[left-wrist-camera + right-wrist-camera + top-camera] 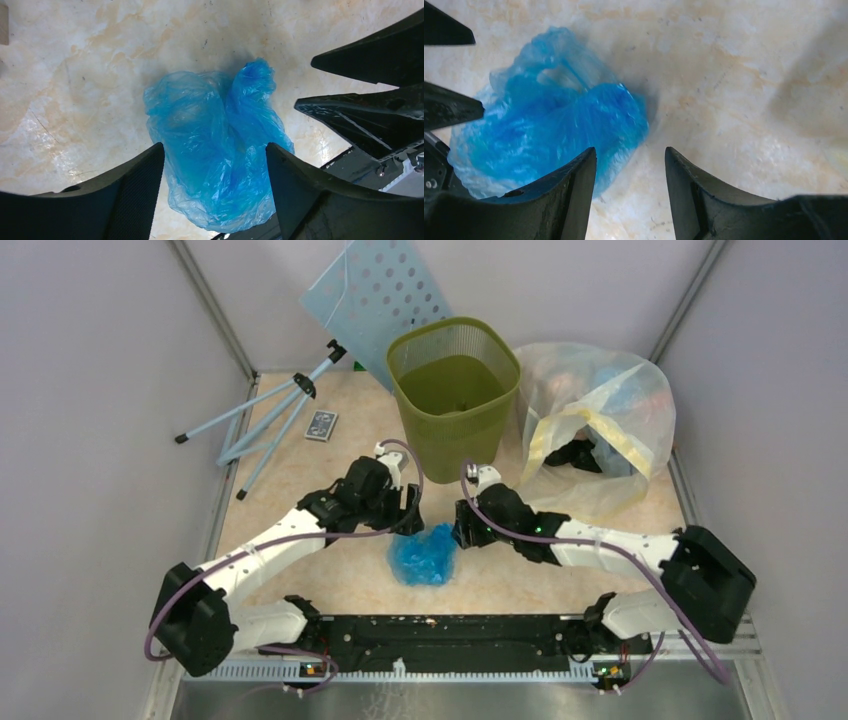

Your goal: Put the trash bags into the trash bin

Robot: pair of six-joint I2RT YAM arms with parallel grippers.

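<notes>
The trash bag (pixel 425 558), a crumpled translucent blue plastic bag, lies on the table in front of both arms. The olive-green trash bin (pixel 452 390) stands upright behind it, and its inside looks bare. My left gripper (pixel 407 524) hovers at the bag's left edge. In the left wrist view it (pixel 215 147) is open, with the bag (pixel 215 145) lying between and below its fingers, ungripped. My right gripper (pixel 459 532) is at the bag's right edge. It (pixel 630 150) is open over bare table, and the bag (pixel 549 120) lies by its left finger.
A large clear bag (pixel 590 415) stuffed with colourful items sits right of the bin. A perforated light-blue panel (pixel 380 290) leans on the back wall. A tripod (pixel 270 415) and a small box (pixel 321 425) lie at the back left. Walls enclose the table.
</notes>
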